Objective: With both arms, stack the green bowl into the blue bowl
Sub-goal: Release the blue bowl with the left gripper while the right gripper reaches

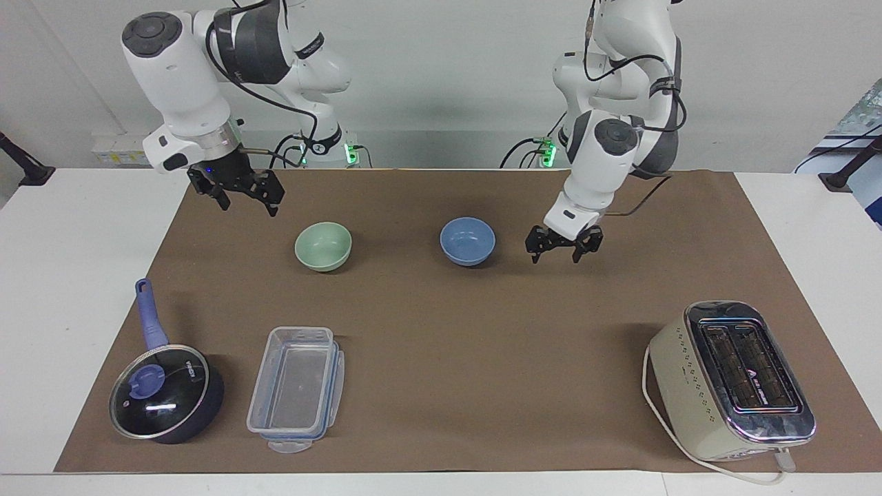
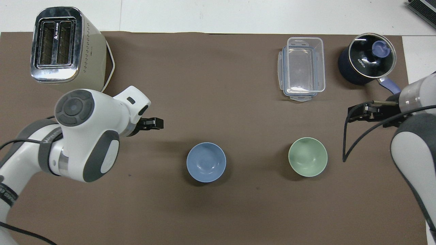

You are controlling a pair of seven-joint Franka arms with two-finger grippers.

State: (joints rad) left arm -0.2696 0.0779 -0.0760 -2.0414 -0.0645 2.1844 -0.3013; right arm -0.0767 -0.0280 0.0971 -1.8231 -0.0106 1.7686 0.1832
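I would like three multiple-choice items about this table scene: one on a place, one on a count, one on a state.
1. Where does the green bowl stand?
A. inside the blue bowl
B. on the brown mat, beside the blue bowl
C. on the toaster

2. How many bowls are there?
A. one
B. two
C. three

3. What does the left gripper hold?
A. nothing
B. the blue bowl
C. the saucepan

Key: 1 B, both bowls sit apart on the mat. 2 B, one green, one blue. 3 A, it hangs open over the mat beside the blue bowl.
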